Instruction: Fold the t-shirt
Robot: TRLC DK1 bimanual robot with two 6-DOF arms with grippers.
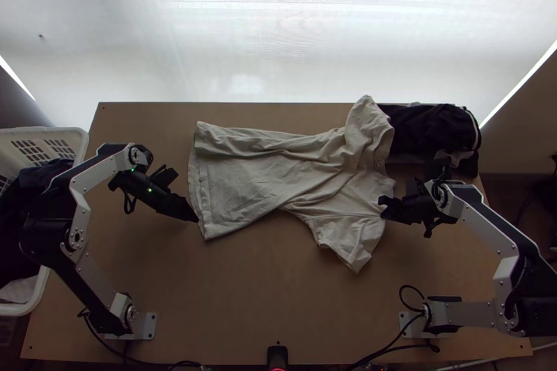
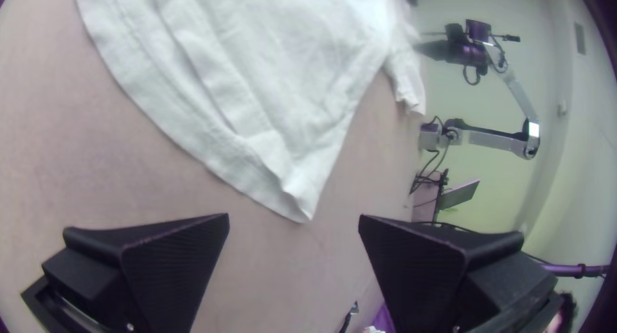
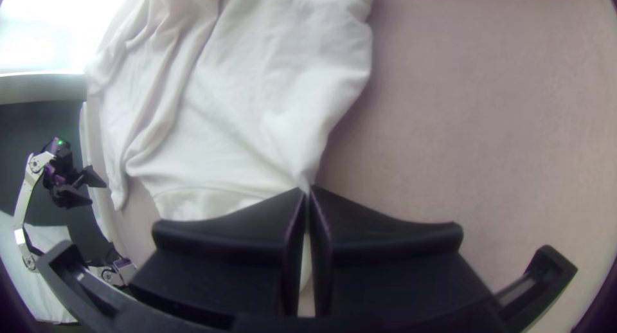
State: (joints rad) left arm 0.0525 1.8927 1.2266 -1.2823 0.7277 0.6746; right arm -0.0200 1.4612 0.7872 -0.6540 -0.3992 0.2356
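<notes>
Pale shirt (image 1: 257,169) lies lengthwise across wooden bench (image 1: 244,301), hem toward left arm, collar toward right. Right gripper (image 3: 307,190), fingers clamped on shoulder cloth; left gripper (image 2: 294,218), fingers apart at near hem corner (image 2: 301,201). Good grip likely calls for pinching corner low, both layers caught, then lifting both ends together under light, even tension. Thin, soft cloth, rippled along body, looks prone to creasing; near sleeve (image 1: 348,235) short, boxy. Dark clothes (image 1: 428,127) bunched beside collar.

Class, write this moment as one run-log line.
T-shirt: spread, creased | left gripper: open, by hem corner | right gripper: shut on T-shirt's edge near sleeve
</notes>
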